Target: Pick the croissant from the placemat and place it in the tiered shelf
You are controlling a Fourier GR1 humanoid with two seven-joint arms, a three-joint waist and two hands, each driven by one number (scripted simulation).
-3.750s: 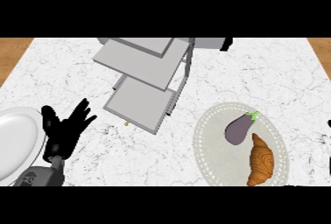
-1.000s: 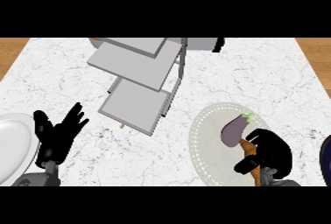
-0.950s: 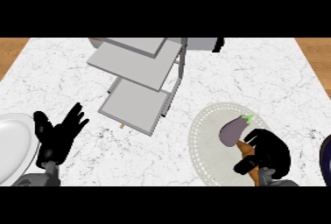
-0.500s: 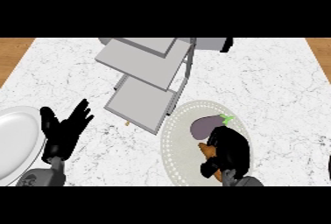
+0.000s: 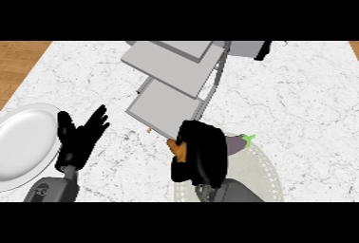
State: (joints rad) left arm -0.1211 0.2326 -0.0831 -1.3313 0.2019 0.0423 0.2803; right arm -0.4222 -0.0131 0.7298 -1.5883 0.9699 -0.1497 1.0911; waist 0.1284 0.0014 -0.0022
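Transport is under way: the black right hand (image 5: 201, 159), curled round the golden-brown croissant (image 5: 178, 149), has risen off the pale oval placemat (image 5: 270, 178) (purple aubergine (image 5: 235, 144) left behind) to frame centre, beside the lowest tray of the grey tiered shelf (image 5: 168, 102). Left hand (image 5: 79, 136) rests open, lower left.

White marble counter (image 5: 301, 104), veined in thin grey, spread under and all round the fingers (image 5: 97, 118) of the left hand (image 5: 77, 142) and of the right hand (image 5: 202, 156). Widest bare stretch well to the right of the right hand's fingers and beyond them, up to the far edge. Brown wood-grain surface (image 5: 21, 61), lower than the counter, in a wedge beyond and to the left of the left hand's fingers, well apart from them; whether floor or furniture, hard to tell. Small sliver of the same wood far beyond and to the right of the right hand's fingers. Counter's left edge straight and slanting. Even, soft light, with faint shadows.
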